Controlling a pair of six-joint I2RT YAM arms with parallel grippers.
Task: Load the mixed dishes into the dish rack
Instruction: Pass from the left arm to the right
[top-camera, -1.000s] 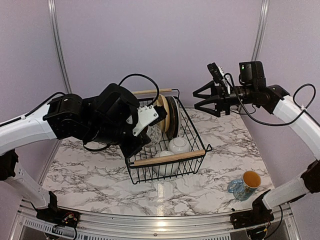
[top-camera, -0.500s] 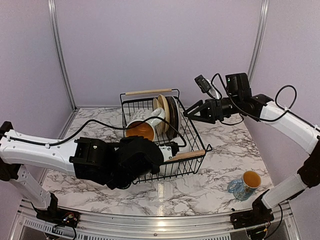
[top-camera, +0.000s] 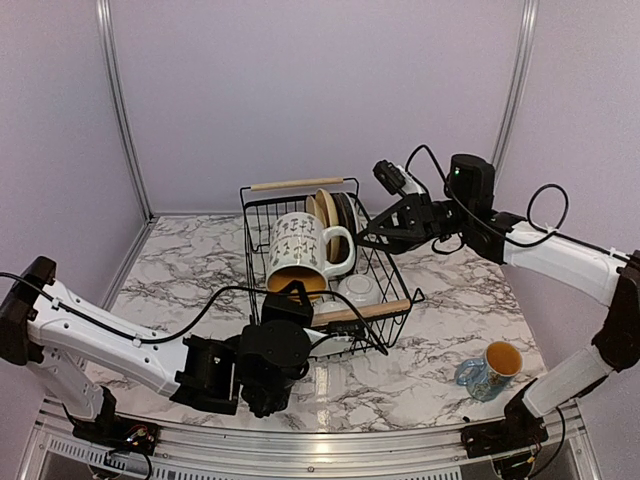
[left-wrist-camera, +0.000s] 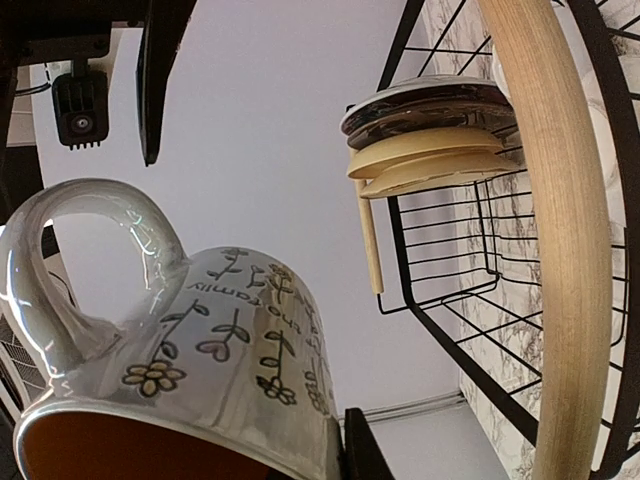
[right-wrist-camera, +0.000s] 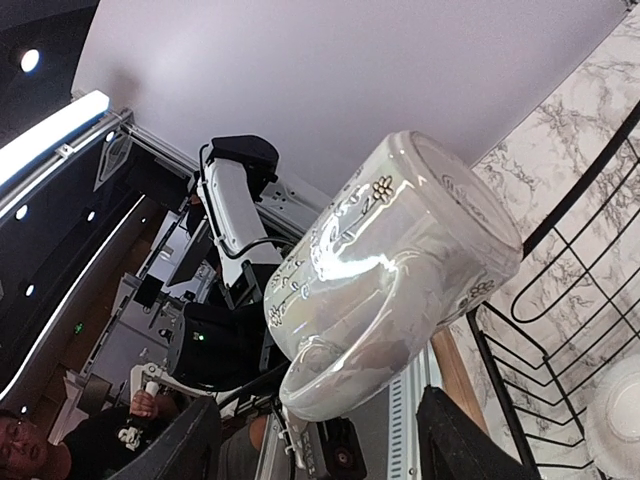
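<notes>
Dish rack on the tabletop; the mug hangs mouth to the front over its left side, axis roughly level, my left gripper clenched on its rim from the front; my right gripper, spread wide, points at it from just right

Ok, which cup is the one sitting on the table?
Find the black wire rack in the middle of the marble table. Look to the table's near right corner, beside the right arm's base: the mug stands there alone. It is blue outside, orange inside and upright, while the white mug hangs on its side over the rack.
</notes>
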